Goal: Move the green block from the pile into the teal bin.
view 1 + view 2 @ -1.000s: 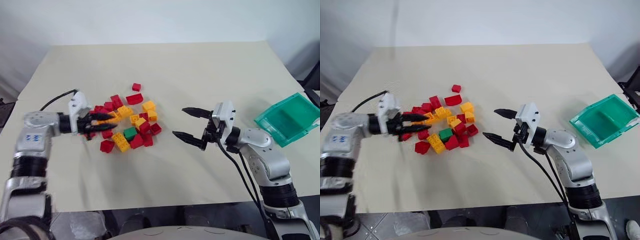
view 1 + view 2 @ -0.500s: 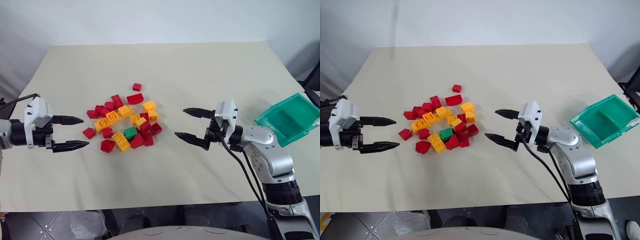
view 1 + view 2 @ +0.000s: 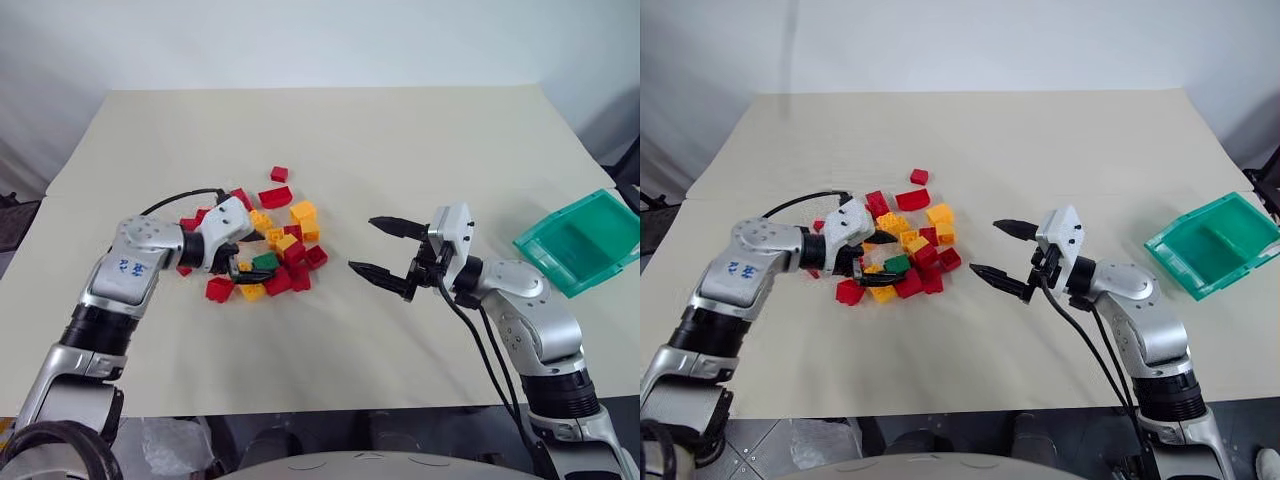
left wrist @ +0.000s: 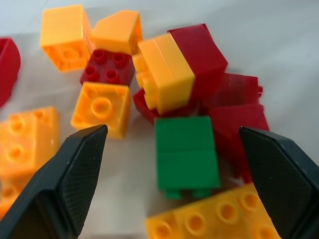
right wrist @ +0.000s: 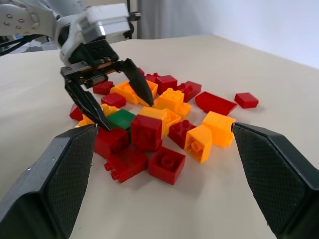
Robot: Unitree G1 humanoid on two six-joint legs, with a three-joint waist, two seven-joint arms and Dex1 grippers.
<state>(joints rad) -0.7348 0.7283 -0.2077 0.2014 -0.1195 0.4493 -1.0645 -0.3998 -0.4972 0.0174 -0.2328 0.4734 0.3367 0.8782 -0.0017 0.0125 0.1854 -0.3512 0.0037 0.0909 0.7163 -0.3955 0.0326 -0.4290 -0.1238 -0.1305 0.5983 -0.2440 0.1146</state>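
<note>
Green block (image 4: pixel 186 152), red and yellow-orange pile (image 3: pixel 262 243), teal bin (image 3: pixel 577 240).

Looks like a robot test lab rather than a home. Plain cream-covered surface (image 3: pixel 420 150) set against bare pale walls (image 3: pixel 300 40), with grey tiled floor (image 3: pixel 770 445) past its near edge.

table (image 3: pixel 400 140): cream top | wall (image 3: pixel 300 40): plain white

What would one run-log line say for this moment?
left tool: open, straddling green block in pile | right tool: open, empty | teal bin: empty
</note>
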